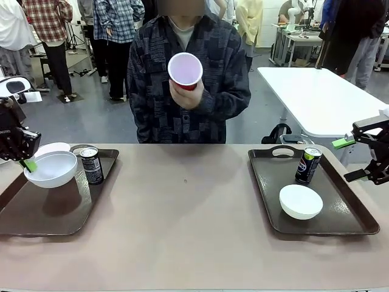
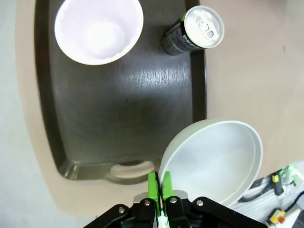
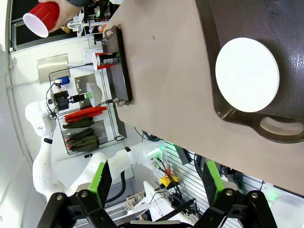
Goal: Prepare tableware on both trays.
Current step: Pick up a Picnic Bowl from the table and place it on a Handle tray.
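My left gripper (image 1: 27, 163) (image 2: 159, 183) is shut on the rim of a white bowl (image 1: 53, 169) (image 2: 218, 161), held tilted just above the left tray (image 1: 36, 216) (image 2: 118, 104). On that tray stand a dark can (image 1: 92, 165) (image 2: 194, 31) and a cup with a white inside (image 1: 53, 148) (image 2: 99, 31). The right tray (image 1: 340, 222) (image 3: 228, 116) carries a second can (image 1: 308, 164) and a white bowl (image 1: 301, 201) (image 3: 247, 74). My right gripper (image 1: 349, 159) (image 3: 156, 185) hangs open and holding nothing beside that tray's right edge. The person holds a red cup (image 1: 185, 71) (image 3: 42, 18) at chest height.
The beige tabletop (image 1: 182, 207) lies bare between the two trays. The person stands at the far edge, opposite the middle. A white table (image 1: 316, 91) stands behind on the right.
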`<state>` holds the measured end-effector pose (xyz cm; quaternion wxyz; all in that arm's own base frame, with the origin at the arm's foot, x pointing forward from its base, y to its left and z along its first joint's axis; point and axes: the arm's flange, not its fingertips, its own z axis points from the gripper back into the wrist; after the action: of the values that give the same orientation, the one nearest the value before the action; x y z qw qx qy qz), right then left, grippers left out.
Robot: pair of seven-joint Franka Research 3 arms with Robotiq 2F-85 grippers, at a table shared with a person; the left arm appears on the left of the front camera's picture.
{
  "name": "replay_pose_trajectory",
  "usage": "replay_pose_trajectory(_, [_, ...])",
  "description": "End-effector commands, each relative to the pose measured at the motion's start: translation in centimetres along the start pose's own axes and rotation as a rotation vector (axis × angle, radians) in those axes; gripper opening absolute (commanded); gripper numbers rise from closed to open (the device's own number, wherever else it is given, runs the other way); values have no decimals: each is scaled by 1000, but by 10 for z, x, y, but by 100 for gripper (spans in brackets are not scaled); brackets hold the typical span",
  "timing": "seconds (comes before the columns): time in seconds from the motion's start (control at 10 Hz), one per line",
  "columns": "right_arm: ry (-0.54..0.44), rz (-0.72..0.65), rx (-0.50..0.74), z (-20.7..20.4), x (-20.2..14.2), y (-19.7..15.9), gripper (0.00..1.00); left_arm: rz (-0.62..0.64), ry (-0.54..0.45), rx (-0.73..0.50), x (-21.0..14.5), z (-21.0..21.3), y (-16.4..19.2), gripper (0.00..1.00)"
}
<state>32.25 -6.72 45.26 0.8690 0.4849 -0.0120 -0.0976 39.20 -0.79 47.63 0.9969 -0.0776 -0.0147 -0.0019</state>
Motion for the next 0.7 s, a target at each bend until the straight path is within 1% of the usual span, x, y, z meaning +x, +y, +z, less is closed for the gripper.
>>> replay_pose_trajectory(0.0, [-11,-1,11,-2,2,0,100,45,17,20,8,-15,14,4])
replay_pose_trajectory(0.1, [-11,-1,11,-2,2,0,100,62,25,33,11,-29,26,4])
replay_pose_trajectory(0.2, [-11,-1,11,-2,2,0,100,46,42,28,9,-44,34,4])
replay_pose_trajectory(0.4, [-11,-1,11,-2,2,0,100,38,37,33,11,-60,42,4])
replay_pose_trajectory(0.6, [-11,-1,11,-2,2,0,100,63,44,54,14,-83,50,4])
